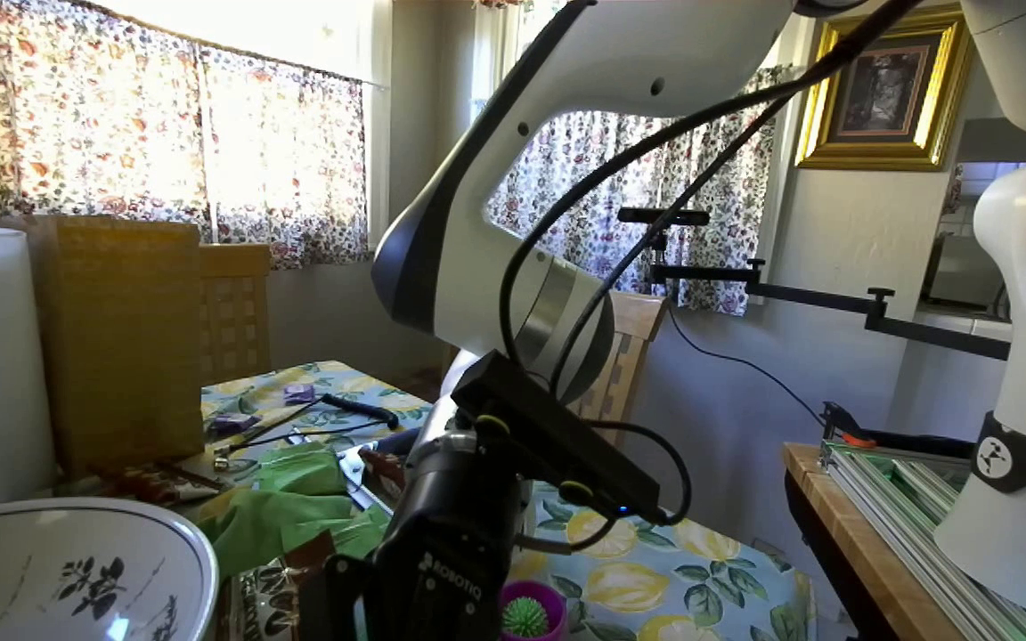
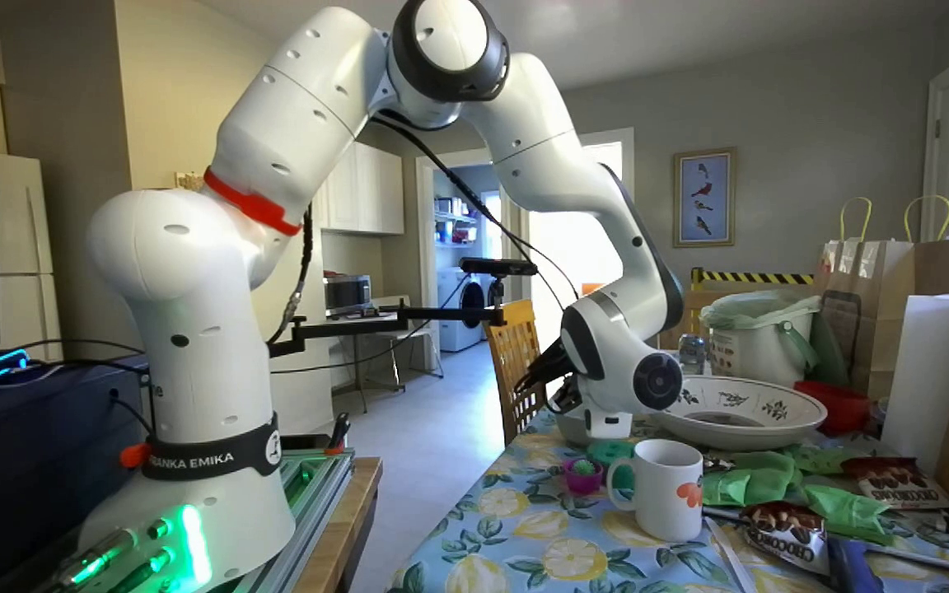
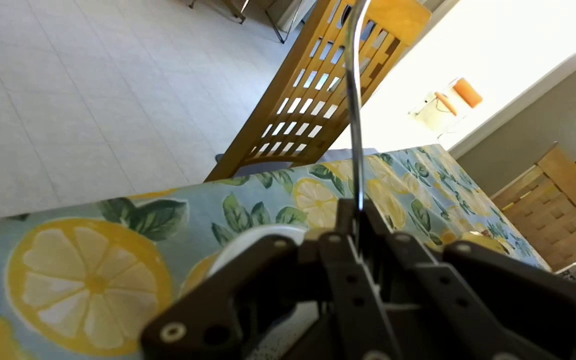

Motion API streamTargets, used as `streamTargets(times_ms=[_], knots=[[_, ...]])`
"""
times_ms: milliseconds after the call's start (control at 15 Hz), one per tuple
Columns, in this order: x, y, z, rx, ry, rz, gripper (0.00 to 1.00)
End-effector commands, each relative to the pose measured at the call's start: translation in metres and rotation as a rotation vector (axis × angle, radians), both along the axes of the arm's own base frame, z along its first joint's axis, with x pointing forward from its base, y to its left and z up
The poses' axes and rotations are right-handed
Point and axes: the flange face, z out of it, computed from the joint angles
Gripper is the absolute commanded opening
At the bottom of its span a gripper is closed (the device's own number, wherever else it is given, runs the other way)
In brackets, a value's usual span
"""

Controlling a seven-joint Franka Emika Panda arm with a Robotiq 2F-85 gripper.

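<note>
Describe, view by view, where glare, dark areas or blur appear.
In an exterior view, the window is blown out to white; in an exterior view, the doorway behind the arm glares; in the wrist view, the claw looks dark and out of focus, while highlights streak the metal rod.

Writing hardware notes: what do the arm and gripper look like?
Rounded white arm, dark trim, red band, black cables; black base band with round logo, lettered FRANKA EMIKA. Gripper black, marked ROBOTIQ, with linked fingers showing round screw heads.
</note>
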Motion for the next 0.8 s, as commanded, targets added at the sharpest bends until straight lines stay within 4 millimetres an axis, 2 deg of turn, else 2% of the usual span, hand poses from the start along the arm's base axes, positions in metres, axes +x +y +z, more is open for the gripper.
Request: streamTargets(times_ms=[0, 733], knots=[[0.010, 0.002, -0.003, 0.028, 0.051, 0.004, 0.02], [0.021, -0.006, -0.023, 0.007, 0.162, -0.037, 0.02]])
